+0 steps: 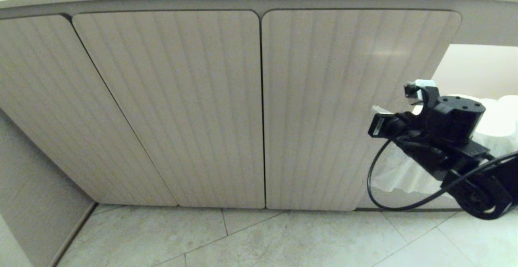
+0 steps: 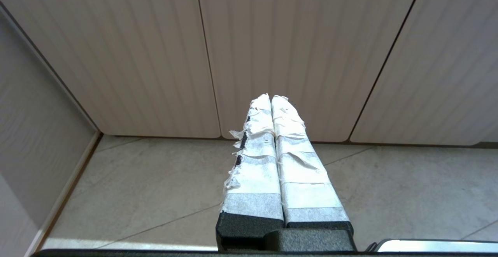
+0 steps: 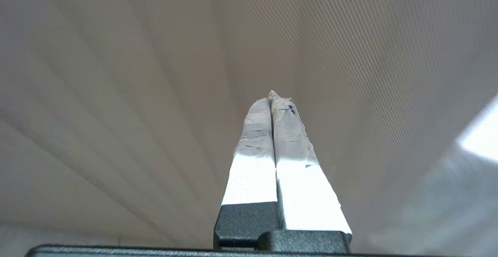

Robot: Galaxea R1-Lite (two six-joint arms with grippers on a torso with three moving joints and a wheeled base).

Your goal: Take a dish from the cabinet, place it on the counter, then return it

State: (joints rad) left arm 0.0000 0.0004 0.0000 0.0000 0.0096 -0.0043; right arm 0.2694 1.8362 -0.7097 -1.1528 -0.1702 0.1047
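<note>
The cabinet (image 1: 259, 109) is closed, so the dish is out of sight, presumably behind its doors; the right gripper (image 3: 273, 97) is close against the right-hand door, fingers pressed together and empty; with no handle showing, the taped tips may slide off the ribbed face; the left gripper (image 2: 271, 99) hangs off the cabinet, fingers together.
</note>
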